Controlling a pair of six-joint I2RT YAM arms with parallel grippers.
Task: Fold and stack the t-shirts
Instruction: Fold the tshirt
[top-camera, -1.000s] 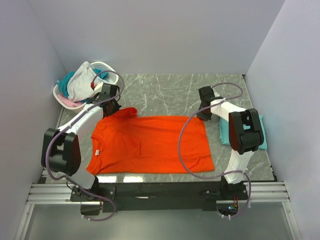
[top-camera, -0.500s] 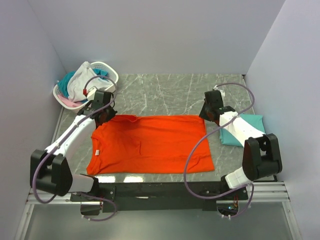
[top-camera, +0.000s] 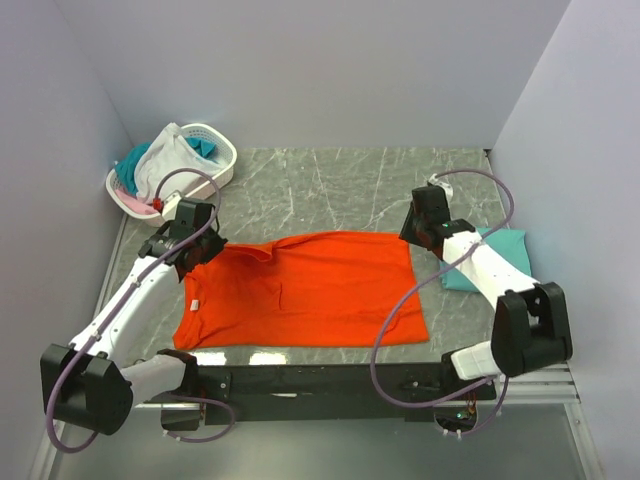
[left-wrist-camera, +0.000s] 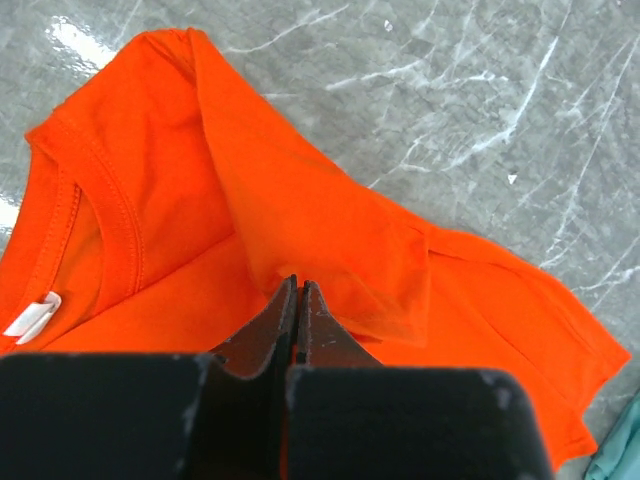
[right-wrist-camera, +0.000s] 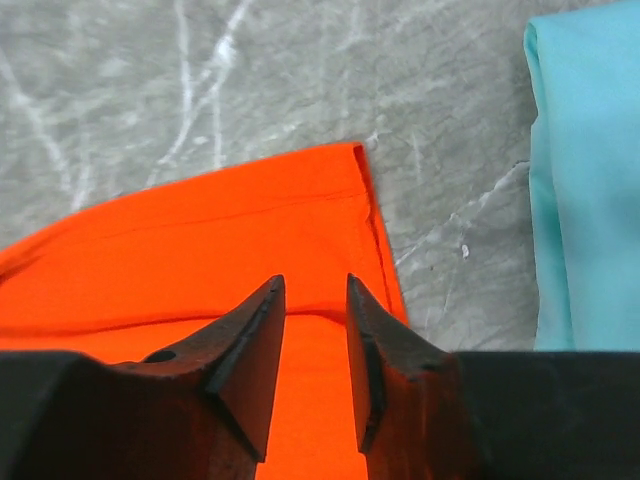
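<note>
The bright orange t-shirt (top-camera: 310, 295) lies spread across the middle of the table, collar to the left. My left gripper (top-camera: 197, 245) (left-wrist-camera: 297, 285) is shut on a fold of the orange t-shirt (left-wrist-camera: 150, 200) at its far left shoulder, and the cloth there is pulled up into a ridge. At the shirt's far right corner, my right gripper (top-camera: 418, 232) (right-wrist-camera: 314, 282) stands open well above the orange hem (right-wrist-camera: 200, 260), with a small crease between its fingertips. A folded teal t-shirt (top-camera: 500, 250) (right-wrist-camera: 590, 180) lies right of the orange one.
A white perforated basket (top-camera: 222, 160) at the far left corner holds white (top-camera: 165, 160), teal (top-camera: 205, 147) and pink (top-camera: 135, 205) garments. Walls close in on the left, back and right. The arm bases and a metal rail (top-camera: 300, 385) run along the near edge.
My left gripper has moved nearer and leftward, drawing the shoulder cloth into a fold. The right arm's elbow swung out to the right, and its jaws have widened over the hem.
</note>
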